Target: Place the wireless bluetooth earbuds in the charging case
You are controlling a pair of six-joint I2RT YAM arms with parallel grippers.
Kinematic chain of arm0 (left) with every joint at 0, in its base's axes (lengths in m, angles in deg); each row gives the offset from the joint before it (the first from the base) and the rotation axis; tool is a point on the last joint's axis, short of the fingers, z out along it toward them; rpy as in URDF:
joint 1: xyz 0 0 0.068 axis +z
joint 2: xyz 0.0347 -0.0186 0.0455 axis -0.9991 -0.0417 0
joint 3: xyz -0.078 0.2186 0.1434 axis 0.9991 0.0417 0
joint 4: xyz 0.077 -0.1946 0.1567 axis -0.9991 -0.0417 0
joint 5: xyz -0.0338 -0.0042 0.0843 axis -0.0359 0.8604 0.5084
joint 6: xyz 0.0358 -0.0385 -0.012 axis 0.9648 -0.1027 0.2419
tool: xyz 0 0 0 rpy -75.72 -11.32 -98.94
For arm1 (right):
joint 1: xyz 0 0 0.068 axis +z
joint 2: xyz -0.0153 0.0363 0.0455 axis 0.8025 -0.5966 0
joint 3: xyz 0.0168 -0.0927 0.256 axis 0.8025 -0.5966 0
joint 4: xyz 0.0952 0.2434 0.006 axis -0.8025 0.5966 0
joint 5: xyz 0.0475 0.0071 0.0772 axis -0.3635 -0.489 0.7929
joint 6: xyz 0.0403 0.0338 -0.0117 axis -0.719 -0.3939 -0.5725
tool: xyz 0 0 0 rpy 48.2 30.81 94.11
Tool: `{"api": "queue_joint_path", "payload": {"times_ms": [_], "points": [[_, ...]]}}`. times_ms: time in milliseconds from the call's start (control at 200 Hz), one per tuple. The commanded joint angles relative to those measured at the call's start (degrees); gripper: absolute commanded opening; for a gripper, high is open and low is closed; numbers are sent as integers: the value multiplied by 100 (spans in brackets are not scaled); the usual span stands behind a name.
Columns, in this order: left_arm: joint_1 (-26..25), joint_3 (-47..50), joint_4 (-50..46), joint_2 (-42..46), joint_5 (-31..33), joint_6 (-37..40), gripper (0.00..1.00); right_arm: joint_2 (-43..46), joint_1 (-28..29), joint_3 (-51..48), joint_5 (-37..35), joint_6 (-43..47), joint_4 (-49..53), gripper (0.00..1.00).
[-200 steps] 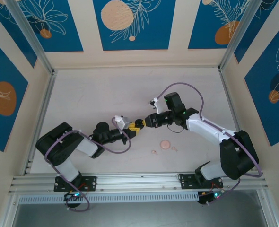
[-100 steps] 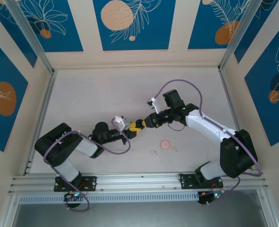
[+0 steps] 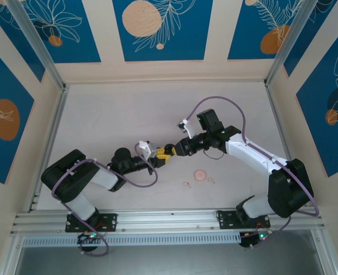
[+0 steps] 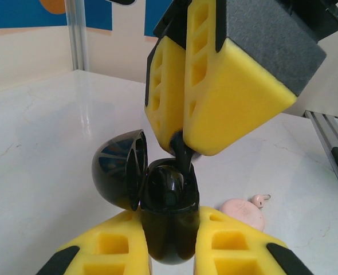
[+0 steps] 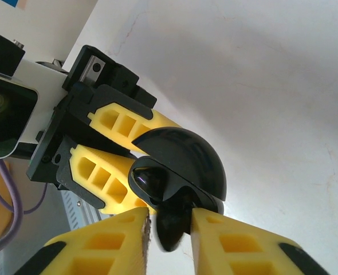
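My left gripper (image 4: 169, 249) is shut on the black charging case (image 4: 169, 229) and holds it above the table with its round lid (image 4: 120, 175) swung open. My right gripper (image 5: 169, 229) comes at the case's mouth from the other side. A black earbud (image 5: 175, 226) stands between its pads with its far end in the case. The pads are slightly parted, with a thin gap on one side of the earbud. In the top view both grippers (image 3: 160, 156) (image 3: 171, 150) meet mid-table. A pink case (image 3: 201, 175) lies shut on the table, with pink earbuds (image 3: 187, 184) (image 3: 211, 180) beside it.
The pink case (image 4: 243, 212) and one pink earbud (image 4: 260, 199) lie on the white table just right of the left gripper. An aluminium rail (image 3: 157, 220) runs along the near edge, and panelled walls enclose the other sides.
The right gripper's jaws have eased apart a little around the black earbud. Both arms have hardly moved.
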Motion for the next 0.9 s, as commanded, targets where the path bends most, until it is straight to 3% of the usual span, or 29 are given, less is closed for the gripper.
{"api": "queue_joint_path", "payload": {"times_ms": [0, 280, 460, 730, 895], "points": [[-59, -8, 267, 152, -80, 67, 10, -11, 43, 151, -209, -36, 173, 32], [-59, 11, 261, 193, -113, 23, 10, 575, -68, -60, -218, -205, -226, 45], [-56, -1, 269, 243, -259, -4, 10, 1176, -252, -486, 39, 229, -601, 58], [-58, -6, 252, 347, -613, 14, 9, 1798, -598, -797, 883, 2704, -400, 70], [-59, -13, 261, 375, -740, 5, 9, 1681, -745, -572, 1254, 4496, 443, 78]]}}
